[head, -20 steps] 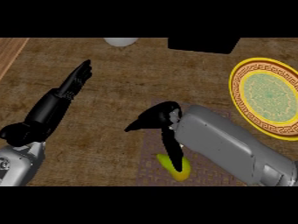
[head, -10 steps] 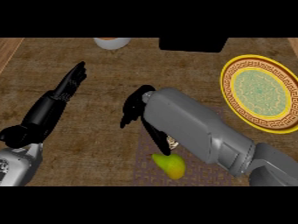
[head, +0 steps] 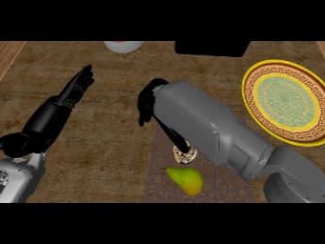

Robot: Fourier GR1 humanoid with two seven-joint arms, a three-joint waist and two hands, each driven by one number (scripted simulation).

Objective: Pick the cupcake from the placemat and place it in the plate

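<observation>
one plate (head: 287,102), round, yellow rim with patterned green centre. one cupcake (head: 186,154), partly hidden under a forearm. one yellow-green fruit (head: 186,179), pear-like. one placemat (head: 163,183), dark and woven, only part showing. one white rounded object (head: 123,45) at the far edge, kind not clear. one black box-like object (head: 213,47), also at the far edge. two hands: left hand (head: 77,88), right hand (head: 149,102). one table (head: 108,138).

kitchen | wooden counter (head: 3,57) | plate (head: 289,101) | placemat (head: 166,183)
</observation>
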